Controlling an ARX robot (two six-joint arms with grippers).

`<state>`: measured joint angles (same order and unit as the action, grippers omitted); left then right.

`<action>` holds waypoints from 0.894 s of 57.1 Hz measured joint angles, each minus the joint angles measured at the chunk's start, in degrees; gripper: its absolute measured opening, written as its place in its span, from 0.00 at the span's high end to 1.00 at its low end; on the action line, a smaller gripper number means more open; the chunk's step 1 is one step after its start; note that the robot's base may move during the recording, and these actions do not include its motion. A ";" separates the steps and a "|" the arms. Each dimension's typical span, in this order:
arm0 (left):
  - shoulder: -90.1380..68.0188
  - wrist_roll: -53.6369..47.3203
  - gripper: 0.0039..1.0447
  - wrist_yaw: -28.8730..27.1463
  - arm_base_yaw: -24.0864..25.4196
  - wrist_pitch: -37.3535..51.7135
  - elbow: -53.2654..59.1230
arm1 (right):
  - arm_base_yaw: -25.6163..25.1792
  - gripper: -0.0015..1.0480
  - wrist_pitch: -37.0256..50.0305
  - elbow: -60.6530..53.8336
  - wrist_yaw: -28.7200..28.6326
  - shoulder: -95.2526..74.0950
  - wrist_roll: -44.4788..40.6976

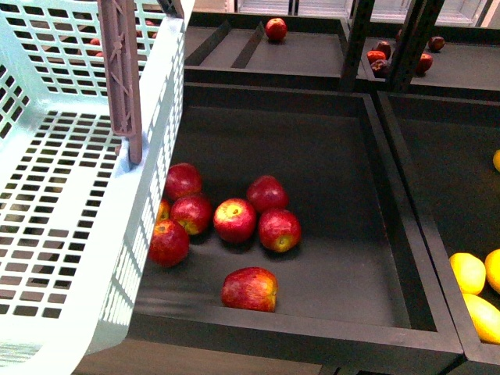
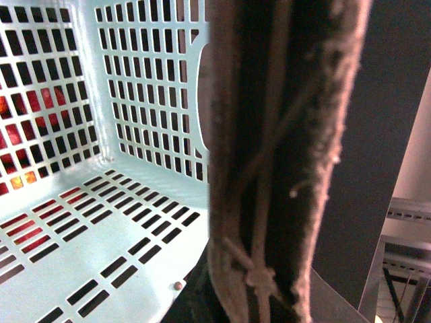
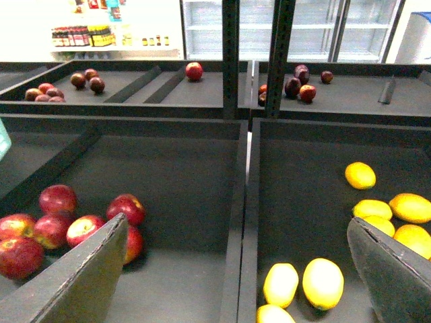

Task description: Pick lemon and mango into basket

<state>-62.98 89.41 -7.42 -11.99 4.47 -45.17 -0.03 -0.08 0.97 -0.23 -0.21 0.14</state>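
1. Right claw (image 3: 237, 222): fingers wide apart, nothing between them. It hangs over the divider (image 3: 246, 202), with yellow fruit ahead. Left claw holds the basket handle.
2. Basket (image 1: 47, 258): raised at the left, nothing seen in it, handle (image 1: 125, 86) upright. It is judged to hang from the left arm.
3. Lemon (image 3: 323, 282): judged one of the pale pair nearest the claw. Mango (image 3: 411, 207): judged the orange-tinted fruit further off. Both lie in the right bin (image 3: 303, 155), well apart from the basket.
4. Risk: the wrong fruit may be taken, since colours and shapes are close.
5. Risk: smooth skin may be squeezed out of the fingers. Some fruit lie touching, so a neighbour may be nudged and rolled.
6. Risk: the divider or a bin wall may be clipped on descent or carry. Apples (image 1: 234, 220) lie between fruit and basket.
7. Surface: matte black bins with raised walls. A second tier behind holds red and dark fruit.
8. Room: a brightly lit shop. Glass-door coolers (image 3: 323, 27) are noted behind, bottles (image 3: 84, 33) on a far shelf.
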 joint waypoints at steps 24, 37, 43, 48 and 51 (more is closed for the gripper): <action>-26.64 -51.30 0.95 1.05 -6.60 -11.56 -24.90 | 0.00 0.08 0.00 0.00 0.07 0.00 0.00; -48.33 -49.99 0.95 17.97 -14.40 -16.13 -47.19 | 0.00 0.08 0.00 0.00 0.07 0.00 0.02; -51.54 -44.85 0.95 21.64 -18.18 -16.15 -50.18 | 0.00 0.08 0.00 0.00 0.15 0.00 0.00; -51.67 -41.72 0.95 22.47 -20.52 -15.06 -50.38 | 0.00 0.08 0.00 0.00 0.24 0.00 0.02; -51.45 -40.57 0.95 22.45 -21.31 -14.25 -50.42 | 0.00 0.08 0.00 0.00 0.24 0.00 0.02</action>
<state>-114.43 48.84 15.03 -33.30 -9.78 -95.59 -0.03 -0.08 0.97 0.01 -0.21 0.16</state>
